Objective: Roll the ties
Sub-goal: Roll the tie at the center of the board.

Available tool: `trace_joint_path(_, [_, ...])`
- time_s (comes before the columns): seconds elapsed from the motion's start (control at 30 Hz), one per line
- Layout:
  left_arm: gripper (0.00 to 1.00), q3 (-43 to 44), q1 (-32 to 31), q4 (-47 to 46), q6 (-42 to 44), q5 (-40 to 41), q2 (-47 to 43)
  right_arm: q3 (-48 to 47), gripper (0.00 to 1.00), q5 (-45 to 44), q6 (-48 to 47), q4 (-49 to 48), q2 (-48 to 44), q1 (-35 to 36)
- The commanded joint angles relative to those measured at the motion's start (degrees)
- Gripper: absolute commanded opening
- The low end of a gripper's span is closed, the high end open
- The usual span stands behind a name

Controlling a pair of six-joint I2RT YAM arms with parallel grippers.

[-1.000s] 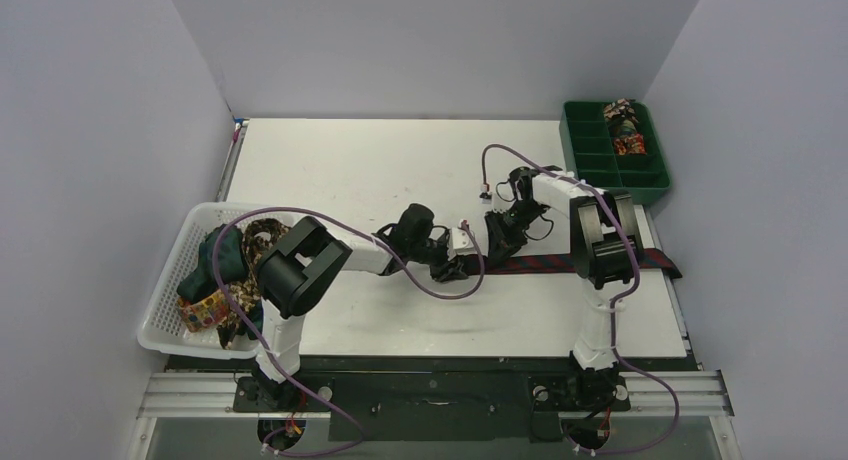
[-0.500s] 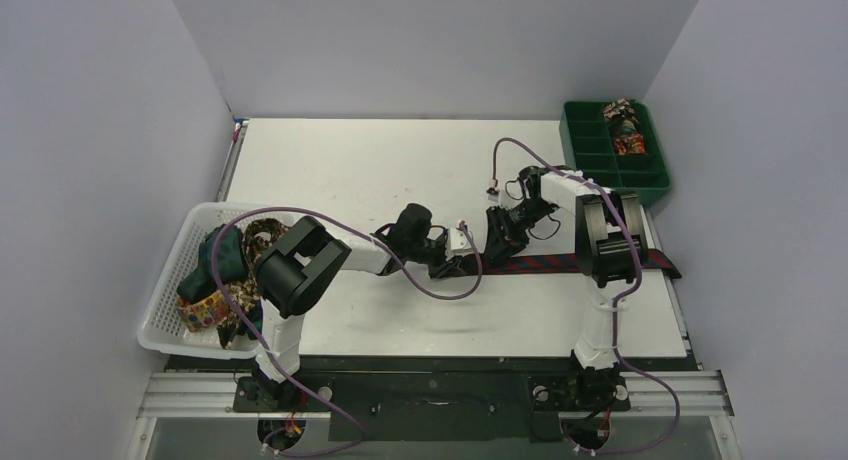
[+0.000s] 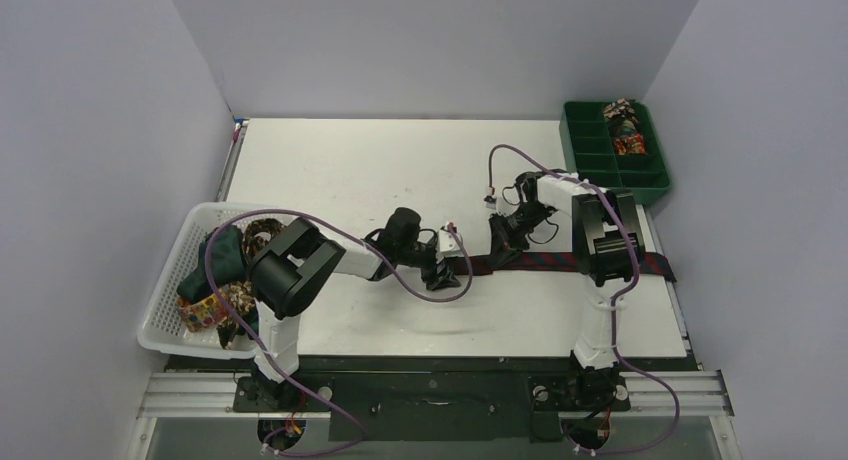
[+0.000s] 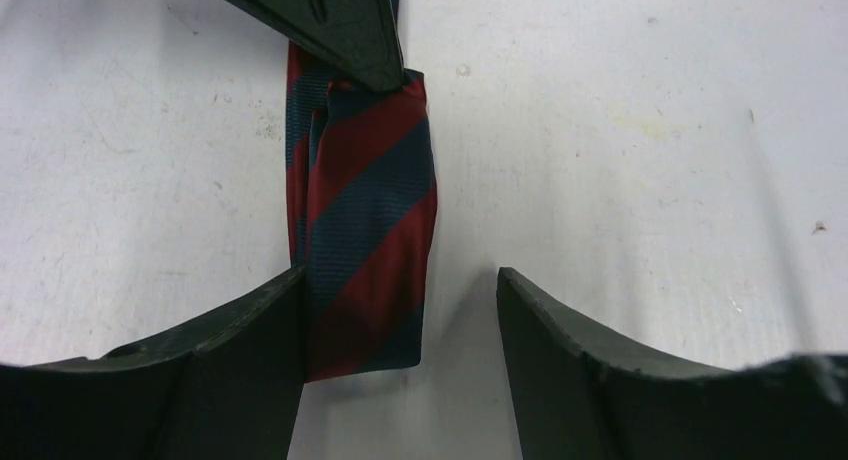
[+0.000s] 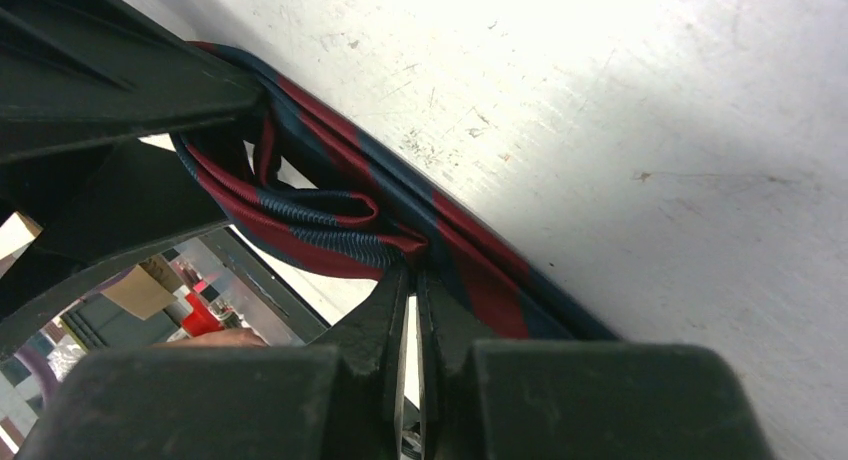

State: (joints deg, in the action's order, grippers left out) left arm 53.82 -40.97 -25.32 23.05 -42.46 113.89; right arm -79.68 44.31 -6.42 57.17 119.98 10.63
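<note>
From above, can make out the striped tie (image 3: 545,263) flat on the table (image 3: 380,170), on the arms' side of the green tray (image 3: 615,194), long axis running left to right, folded end pointing away from the tray. Puts the left gripper (image 3: 450,275) at that end, the right gripper (image 3: 493,260) just tray-side of it. Through the left wrist: released, straddling the fold (image 4: 365,210), one finger touching cloth, the other apart. Through the right wrist: clenched, tips on the fold; cannot tell whether cloth is pinched. Likely means rolling tray-ward along the tie, left arm nearer the roll.

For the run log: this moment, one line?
striped tie: end folded | left jaws: open astride fold | right jaws: shut at fold
</note>
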Motion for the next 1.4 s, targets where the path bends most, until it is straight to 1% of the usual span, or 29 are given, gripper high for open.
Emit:
trace_joint_path(0.0, [0.63,-5.3,2.0,-3.2,-3.6,1.3,-2.1,-0.4,0.00,-6.9,0.3,-2.9,2.2,0.9])
trace_joint_path(0.13, [0.63,-6.2,1.9,-6.6,-5.2,2.2,-2.5,-1.1,0.00,-8.2,1.4,-4.1,2.4,1.0])
trace_joint_path(0.2, [0.62,-5.9,1.9,-6.9,-5.6,2.1,-2.0,-1.2,0.00,-7.1,1.6,-4.0,1.8,1.0])
trace_joint_path(0.3, [0.61,-4.9,1.8,-5.9,-5.0,2.4,-1.3,-0.4,0.00,-4.5,1.5,-3.8,-1.9,1.0])
trace_joint_path(0.37, [0.64,-4.8,1.9,-5.8,-4.7,2.5,-1.2,0.3,0.00,-3.3,1.2,-3.6,-3.9,1.2])
trace_joint_path(0.43, [0.71,-4.8,1.8,-6.2,-4.9,2.6,-1.8,0.6,0.00,-3.1,0.9,-3.5,-4.9,1.6])
trace_joint_path(0.47, [0.77,-4.7,1.8,-7.1,-5.2,2.8,-2.3,0.7,0.00,-3.1,0.8,-3.3,-5.0,1.8])
trace_joint_path(0.5, [0.80,-4.7,1.7,-7.6,-5.9,2.9,-2.7,0.7,0.00,-3.1,0.8,-3.4,-4.8,1.9])
trace_joint_path(0.53, [0.86,-4.6,1.6,-9.2,-7.0,3.6,-3.4,0.7,0.00,-3.3,0.9,-3.4,-4.7,2.0])
trace_joint_path(0.6, [0.90,-4.1,1.5,-10.7,-8.8,4.3,-4.5,0.6,0.00,-3.5,0.9,-3.4,-4.1,2.1])
trace_joint_path(0.7, [0.91,-3.7,1.2,-13.1,-9.7,5.3,-5.7,0.5,0.00,-3.9,0.9,-3.4,-3.7,2.1])
trace_joint_path(0.8, [0.91,-3.1,0.9,-14.4,-10.1,5.8,-5.3,0.1,0.00,-4.1,1.0,-3.4,-3.3,2.1])
trace_joint_path(0.87, [0.96,-1.7,0.7,-13.9,-10.0,5.8,-3.9,-0.2,0.00,-4.1,1.0,-3.4,-3.1,2.1])
trace_joint_path(0.9, [0.98,-1.1,0.4,-12.4,-9.6,5.5,-2.8,-0.5,0.00,-4.0,1.0,-3.3,-2.9,2.1])
trace_joint_path(0.93, [0.98,0.3,0.3,-11.6,-8.8,5.5,-2.1,-0.7,0.00,-4.0,1.0,-3.3,-2.9,2.2])
trace_joint_path(1.1, [0.97,7.3,-1.4,-1.4,-6.3,7.2,2.4,-1.1,0.00,-2.8,1.0,-3.2,-3.3,2.2])
trace_joint_path(1.17, [0.97,10.4,-2.6,4.7,-3.2,8.4,3.4,-1.1,0.00,-2.1,1.2,-3.1,-3.4,2.3])
trace_joint_path(1.27, [1.00,13.2,-3.9,10.0,0.0,9.7,4.5,-1.3,0.00,-1.7,1.3,-3.1,-3.7,2.5])
trace_joint_path(1.3, [0.96,14.1,-4.1,11.9,0.4,9.8,4.8,-1.3,0.00,-1.7,1.3,-3.1,-3.7,2.5])
trace_joint_path(1.37, [0.94,15.2,-4.2,14.3,1.0,8.4,5.3,-1.5,0.00,-1.6,1.5,-3.0,-3.7,2.5])
